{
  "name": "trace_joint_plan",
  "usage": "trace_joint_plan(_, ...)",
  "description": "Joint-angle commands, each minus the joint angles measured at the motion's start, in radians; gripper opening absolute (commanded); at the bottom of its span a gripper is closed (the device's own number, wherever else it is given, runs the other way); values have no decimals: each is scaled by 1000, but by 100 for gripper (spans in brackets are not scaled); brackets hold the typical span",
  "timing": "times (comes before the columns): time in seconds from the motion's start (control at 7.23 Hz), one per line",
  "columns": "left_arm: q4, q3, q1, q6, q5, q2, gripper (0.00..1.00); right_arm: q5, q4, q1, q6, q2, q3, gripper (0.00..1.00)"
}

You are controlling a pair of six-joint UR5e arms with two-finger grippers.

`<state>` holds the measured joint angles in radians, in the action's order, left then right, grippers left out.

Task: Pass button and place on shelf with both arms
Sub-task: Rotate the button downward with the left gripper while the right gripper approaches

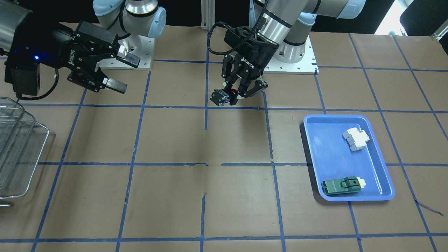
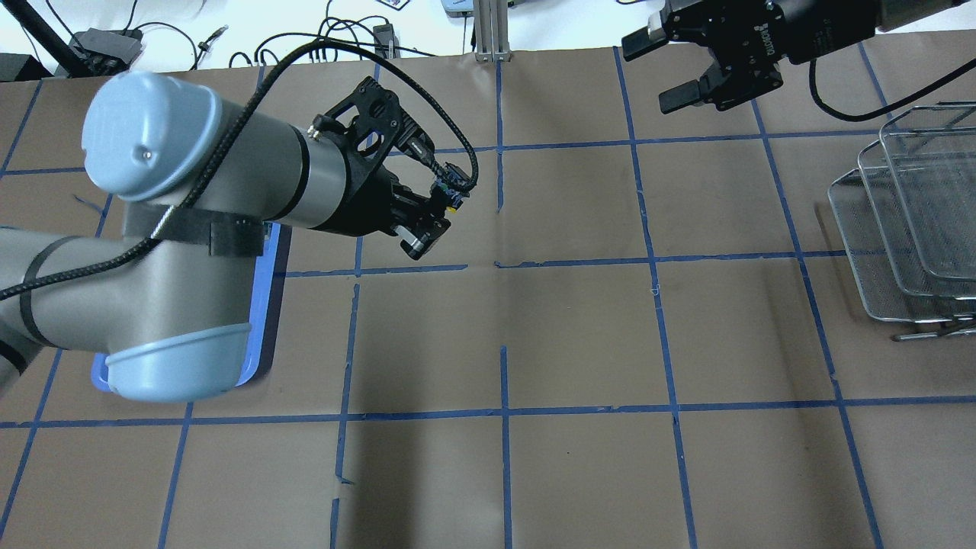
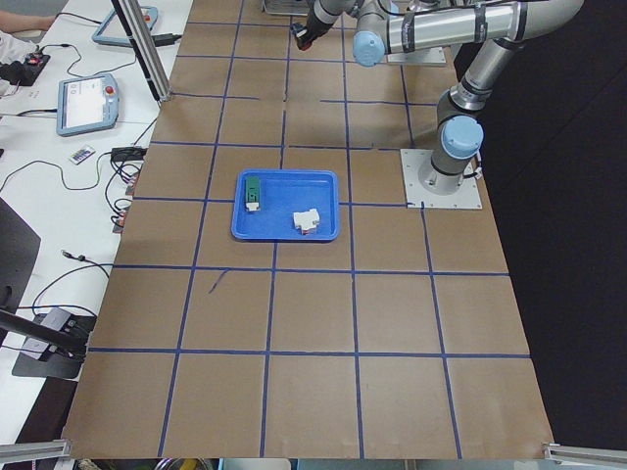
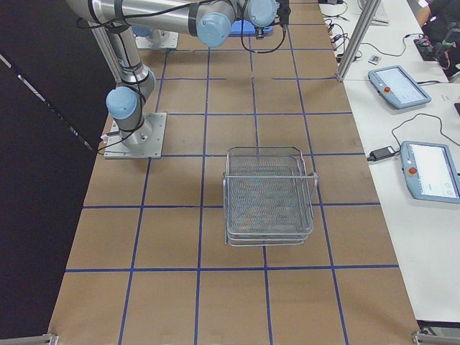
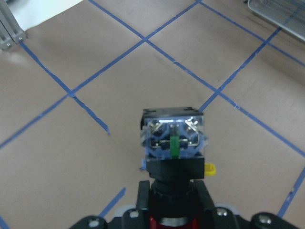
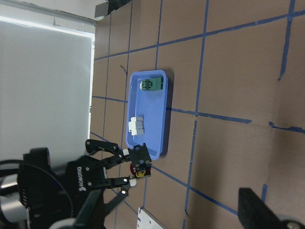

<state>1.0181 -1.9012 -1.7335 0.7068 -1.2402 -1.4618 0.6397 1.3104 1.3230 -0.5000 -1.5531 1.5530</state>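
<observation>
My left gripper (image 1: 232,99) is shut on the button (image 1: 221,96) and holds it above the table's middle, near my side. The red cap sits between the fingers and the blue and yellow block points outward. In the overhead view the button (image 2: 451,192) shows at the tip of the left gripper (image 2: 431,219). In the left wrist view the button (image 5: 174,140) fills the centre. My right gripper (image 1: 125,74) is open and empty, raised to the side of the left one with a gap between them; it also shows in the overhead view (image 2: 654,72). The shelf (image 1: 17,147) stands on the right arm's side.
A blue tray (image 1: 315,147) on the left arm's side holds a white breaker block (image 1: 356,139) and a flat green part (image 1: 341,185). The shelf also shows in the overhead view (image 2: 907,221) and the exterior right view (image 4: 269,194). Brown paper with blue tape lines covers the table.
</observation>
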Motion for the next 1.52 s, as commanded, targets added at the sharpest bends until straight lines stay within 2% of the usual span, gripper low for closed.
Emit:
trace_joint_plan(0.0, 287, 140, -1, 46, -54, -18, 0, 31, -3, -1, -159, -24, 51, 100)
trace_joint_plan(0.14, 339, 143, -18, 89, -108, -14, 0, 23, -3, 1, -170, -44, 68, 100)
trace_joint_plan(0.55, 344, 149, -157, 102, -252, -25, 0, 18, -3, 2, -18, -50, 75, 100)
trace_joint_plan(0.69, 352, 152, -167, 106, -257, -15, 0, 18, -2, 2, 38, -39, 81, 100)
trace_joint_plan(0.97, 358, 180, -162, 145, -249, -12, 0, 20, 1, 2, 41, -19, 187, 100)
trace_joint_plan(1.11, 356, 182, -161, 141, -242, -12, 0, -6, 4, 2, 98, -21, 241, 100)
trace_joint_plan(1.25, 356, 182, -162, 140, -242, -12, 0, -75, 6, 2, 139, -28, 283, 100)
trace_joint_plan(1.38, 356, 182, -161, 140, -240, -12, 0, -106, 10, 8, 165, -31, 294, 100)
